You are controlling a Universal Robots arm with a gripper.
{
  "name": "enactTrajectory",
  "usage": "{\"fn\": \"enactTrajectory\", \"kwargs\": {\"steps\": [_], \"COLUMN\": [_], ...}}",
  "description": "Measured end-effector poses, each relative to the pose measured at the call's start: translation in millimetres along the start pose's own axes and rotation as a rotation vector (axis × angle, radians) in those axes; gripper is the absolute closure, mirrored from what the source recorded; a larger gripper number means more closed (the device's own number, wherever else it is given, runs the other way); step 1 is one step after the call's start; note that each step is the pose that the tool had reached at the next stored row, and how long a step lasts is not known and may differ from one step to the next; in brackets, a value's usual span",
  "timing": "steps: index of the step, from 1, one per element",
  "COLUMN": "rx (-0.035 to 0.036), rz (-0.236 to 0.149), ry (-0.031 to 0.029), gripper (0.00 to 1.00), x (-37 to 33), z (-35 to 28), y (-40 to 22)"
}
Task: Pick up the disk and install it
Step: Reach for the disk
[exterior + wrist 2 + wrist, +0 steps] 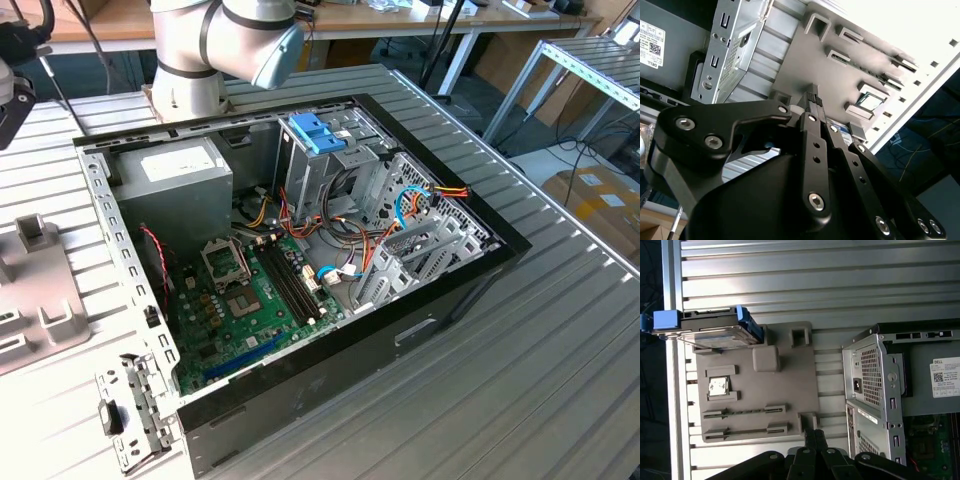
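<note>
even room light, soft shadow inside the computer case [330,375]; in the second wrist view the table [890,25] glares white beyond the dark gripper [812,97].

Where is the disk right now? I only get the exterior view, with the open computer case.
Observer: In the first wrist view, the disk sits at one end of a grey fixture plate, outside the case.
Operator: Is the gripper holding it?
Observer: No. The gripper is shut on nothing, near the plate's edge far from the disk.
Operator: Anything else on that plate?
Observer: A small square chip lies in one recess.
</note>
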State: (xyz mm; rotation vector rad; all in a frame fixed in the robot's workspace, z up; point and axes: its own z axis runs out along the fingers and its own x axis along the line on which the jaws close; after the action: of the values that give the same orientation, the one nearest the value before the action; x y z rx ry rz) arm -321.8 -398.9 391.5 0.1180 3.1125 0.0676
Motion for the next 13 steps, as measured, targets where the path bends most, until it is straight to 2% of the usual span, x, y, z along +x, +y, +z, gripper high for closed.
{"fn": "enactTrajectory", "kwargs": {"steps": [13], "rx": [0.0], "rz": [0.0], "ry": [0.0], "gripper": [0.89], "x": [11.3], "z": [-0.3], "y": [-0.9]}}
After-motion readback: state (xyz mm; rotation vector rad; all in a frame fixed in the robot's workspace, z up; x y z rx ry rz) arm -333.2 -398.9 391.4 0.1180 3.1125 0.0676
